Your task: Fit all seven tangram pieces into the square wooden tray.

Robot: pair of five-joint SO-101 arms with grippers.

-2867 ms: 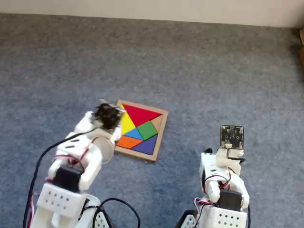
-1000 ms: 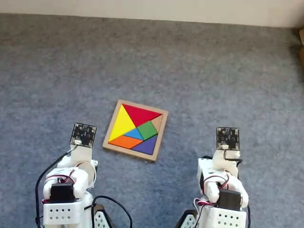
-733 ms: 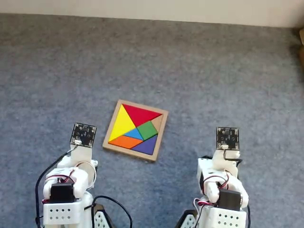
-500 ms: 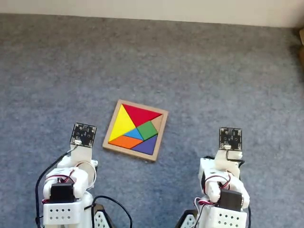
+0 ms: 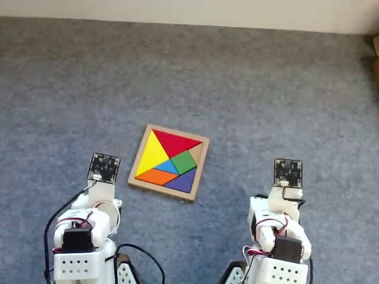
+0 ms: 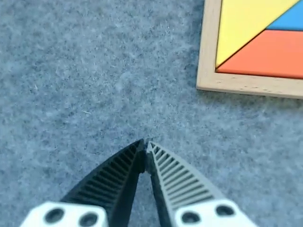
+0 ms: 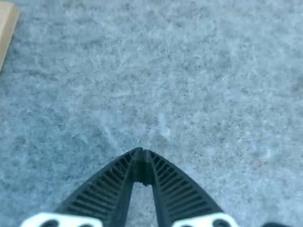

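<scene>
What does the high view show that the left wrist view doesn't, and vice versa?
High view: the whole tray, its red piece, green piece and purple piece, the left arm and right arm. Left wrist view: the left end effector, shut, above the carpet, apart from the tray's corner. Both: the yellow piece, orange piece and blue piece seated in the tray.

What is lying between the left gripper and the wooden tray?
Only grey carpet. In the left wrist view it runs from the shut left gripper to the corner of the wooden tray, with nothing on it.
</scene>
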